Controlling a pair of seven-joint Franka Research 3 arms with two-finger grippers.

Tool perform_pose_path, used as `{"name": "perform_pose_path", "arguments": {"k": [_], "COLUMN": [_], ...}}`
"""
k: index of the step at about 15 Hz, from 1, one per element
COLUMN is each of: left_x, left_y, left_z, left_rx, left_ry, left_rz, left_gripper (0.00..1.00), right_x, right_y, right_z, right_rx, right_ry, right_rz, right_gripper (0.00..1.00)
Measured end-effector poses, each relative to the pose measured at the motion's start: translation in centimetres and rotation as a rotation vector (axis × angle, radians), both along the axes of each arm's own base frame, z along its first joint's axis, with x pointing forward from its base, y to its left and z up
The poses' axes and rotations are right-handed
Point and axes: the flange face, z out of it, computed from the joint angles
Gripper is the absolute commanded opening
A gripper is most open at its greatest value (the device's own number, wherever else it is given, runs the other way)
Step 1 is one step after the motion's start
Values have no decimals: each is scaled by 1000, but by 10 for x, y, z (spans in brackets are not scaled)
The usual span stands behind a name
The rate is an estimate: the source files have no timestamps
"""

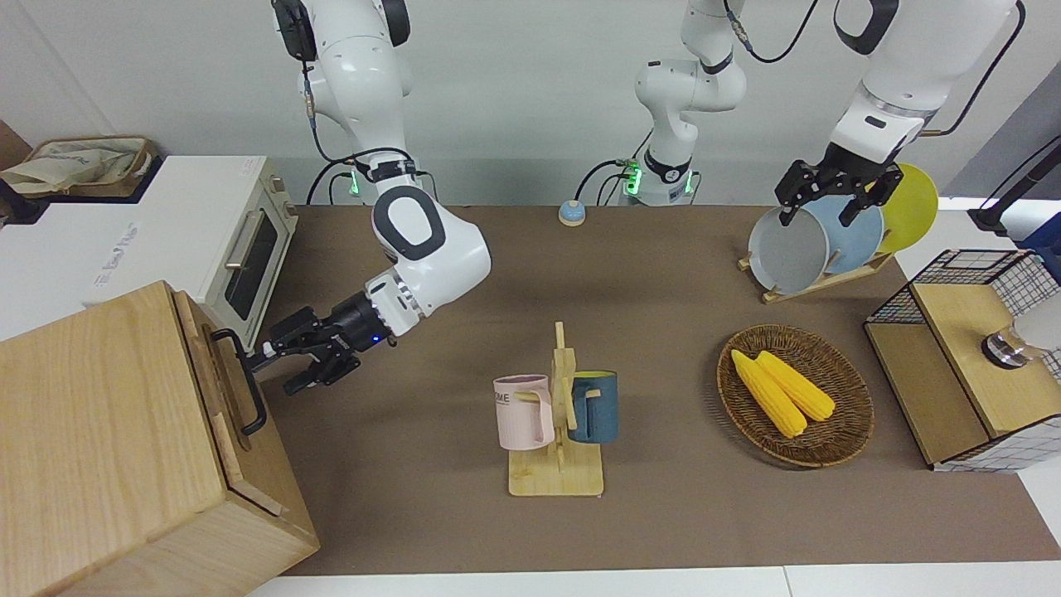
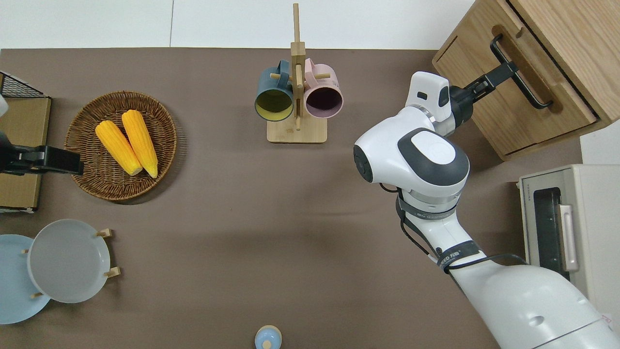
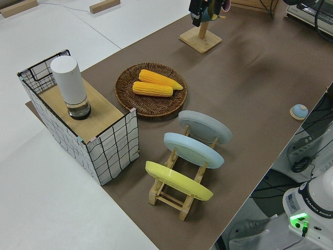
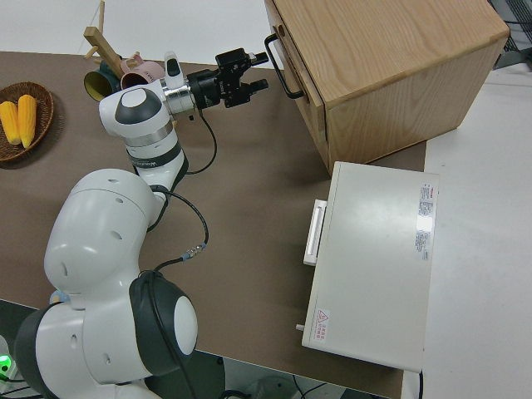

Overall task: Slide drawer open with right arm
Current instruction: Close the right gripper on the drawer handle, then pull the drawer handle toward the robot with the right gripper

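The drawer [image 1: 217, 390] is the top front panel of a big pale wooden box [image 1: 99, 431] at the right arm's end of the table. Its black loop handle [image 1: 249, 390] shows in the overhead view [image 2: 520, 72] and the right side view [image 4: 285, 68] too. My right gripper [image 1: 272, 371] is open and empty, level with the handle. Its fingertips point at the bar [image 2: 501, 73] and are right up close to it [image 4: 262, 71]. I cannot tell whether they touch it. My left arm is parked, its gripper [image 1: 833, 199] open.
A white toaster oven [image 1: 207, 240] stands beside the box, nearer to the robots. A mug rack [image 1: 557, 423] stands mid-table. A basket with corn [image 1: 796, 394], a plate rack [image 1: 816, 240] and a wood-and-wire rack [image 1: 970, 356] are toward the left arm's end.
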Motion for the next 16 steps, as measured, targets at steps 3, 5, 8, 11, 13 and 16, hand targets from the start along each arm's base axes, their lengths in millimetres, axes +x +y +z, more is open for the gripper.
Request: {"name": "perform_pose_path", "arguments": {"k": [3, 5, 8, 11, 13, 16], "left_x": [0, 0, 0, 0, 0, 0], "left_y": [0, 0, 0, 0, 0, 0], "left_z": [0, 0, 0, 0, 0, 0], "left_rx": [0, 0, 0, 0, 0, 0], "left_ry": [0, 0, 0, 0, 0, 0], "left_rz": [0, 0, 0, 0, 0, 0], "left_gripper": [998, 995, 998, 995, 995, 998], "right_x": [2, 4, 5, 6, 6, 6], "right_y": [-7, -14, -20, -21, -20, -20], "right_z": [0, 1, 0, -4, -7, -6], "right_rx": [-57, -85, -124, -131, -133, -136], "right_ry": [21, 32, 35, 42, 46, 27], "right_rz": [14, 17, 28, 28, 30, 30], "right_gripper": [854, 797, 475, 133, 1, 0]}}
